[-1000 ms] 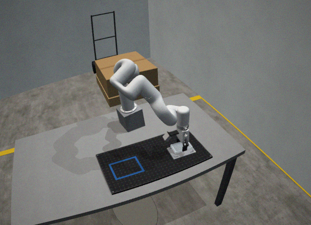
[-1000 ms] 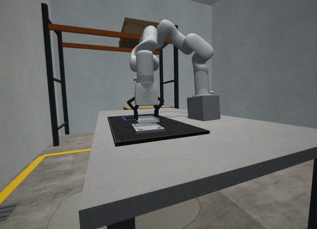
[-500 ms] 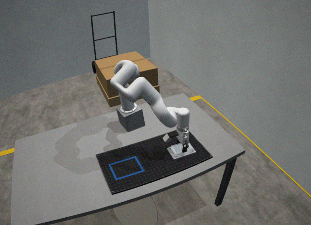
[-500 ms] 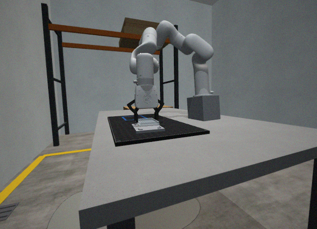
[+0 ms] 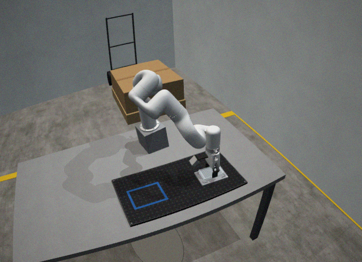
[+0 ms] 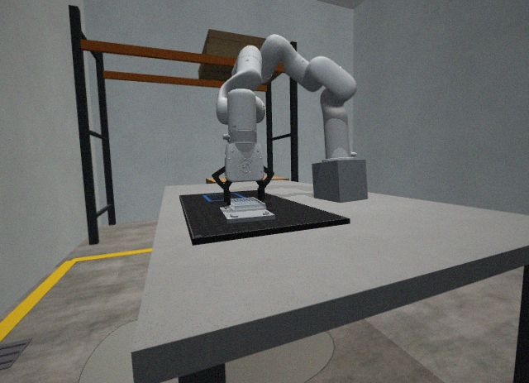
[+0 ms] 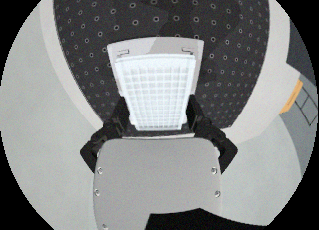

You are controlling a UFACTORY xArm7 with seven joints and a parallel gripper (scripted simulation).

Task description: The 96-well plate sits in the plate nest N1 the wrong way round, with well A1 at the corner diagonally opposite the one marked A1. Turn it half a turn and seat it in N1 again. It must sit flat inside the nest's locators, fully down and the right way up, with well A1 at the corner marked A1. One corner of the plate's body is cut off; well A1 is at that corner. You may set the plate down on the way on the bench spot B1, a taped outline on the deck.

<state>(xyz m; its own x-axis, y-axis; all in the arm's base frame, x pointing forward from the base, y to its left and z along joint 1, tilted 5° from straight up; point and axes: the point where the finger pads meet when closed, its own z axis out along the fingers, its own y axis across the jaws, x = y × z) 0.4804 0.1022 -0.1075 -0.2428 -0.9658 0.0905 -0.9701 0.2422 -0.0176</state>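
High overview, low side, wrist downward.

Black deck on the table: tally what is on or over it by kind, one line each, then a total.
96-well plate: 1, gripped by the end effector
Plate nest: 1, under the plate
Blue taped outline: 1, nothing in it
End effector: 1, shut on the plate's sides
Total: 4

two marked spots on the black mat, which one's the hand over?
The grey nest at the mat's right end in the top view. The hand holds the well plate over it; the blue taped outline at the other end has nothing on it.
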